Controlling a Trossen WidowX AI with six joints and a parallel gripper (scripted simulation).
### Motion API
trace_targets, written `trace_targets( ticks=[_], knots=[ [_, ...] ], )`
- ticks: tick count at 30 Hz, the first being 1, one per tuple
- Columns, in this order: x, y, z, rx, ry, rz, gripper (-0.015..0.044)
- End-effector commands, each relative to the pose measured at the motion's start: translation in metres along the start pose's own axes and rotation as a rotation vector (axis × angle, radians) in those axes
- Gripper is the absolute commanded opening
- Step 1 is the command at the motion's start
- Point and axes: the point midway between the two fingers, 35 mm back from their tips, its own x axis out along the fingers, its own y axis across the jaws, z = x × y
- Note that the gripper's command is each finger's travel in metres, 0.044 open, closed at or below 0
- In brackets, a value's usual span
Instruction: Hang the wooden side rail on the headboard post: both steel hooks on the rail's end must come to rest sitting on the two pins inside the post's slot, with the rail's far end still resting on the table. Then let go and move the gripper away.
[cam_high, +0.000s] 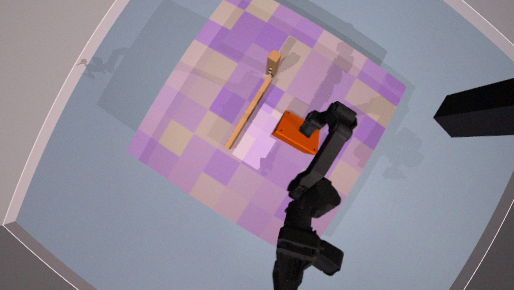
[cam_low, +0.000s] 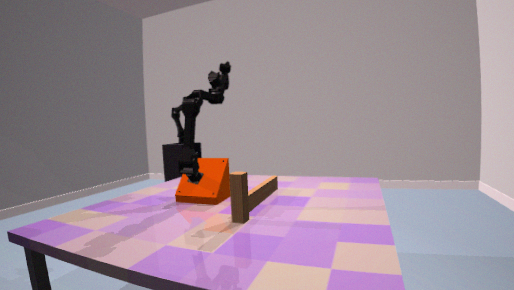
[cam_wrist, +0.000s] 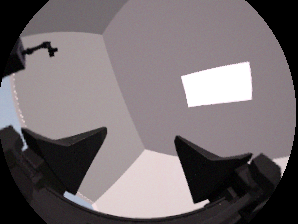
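Wooden rail (cam_high: 249, 114) (cam_low: 263, 193), one: end at post (cam_high: 273, 62) (cam_low: 239, 197), hook seating unclear. End effector (cam_low: 225, 70) (cam_wrist: 141, 135): released, empty, well apart. Advised: retreat clear of both; avoid nudging.

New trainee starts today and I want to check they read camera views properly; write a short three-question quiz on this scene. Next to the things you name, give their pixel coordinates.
1. True or false: the hand (cam_wrist: 141, 135) is gripping the wooden rail (cam_high: 248, 113) (cam_low: 263, 192).
2. Multiple choice: what colour is the wedge-shaped block (cam_high: 295, 135) (cam_low: 212, 180) that the arm (cam_high: 327, 152) (cam_low: 190, 120) is mounted on?
A) green
B) orange
C) white
3. Fill in: one end of the rail is at the upright wooden ____.

Key: 1 false; 2 B; 3 post (cam_high: 273, 60) (cam_low: 239, 197).
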Motion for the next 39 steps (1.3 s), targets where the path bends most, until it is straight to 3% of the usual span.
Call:
trace_targets(
  ticks=[1, 21, 28, 39],
  knots=[
    [-0.010, -0.028, -0.031, 0.179, 0.107, -0.027, 0.0440],
    [-0.109, -0.137, -0.169, 1.023, 0.523, -0.415, 0.0440],
    [-0.160, -0.167, -0.205, 1.278, 0.599, -0.648, 0.0440],
    [-0.262, -0.211, -0.249, 1.624, 0.595, -1.156, 0.0440]
  ],
)
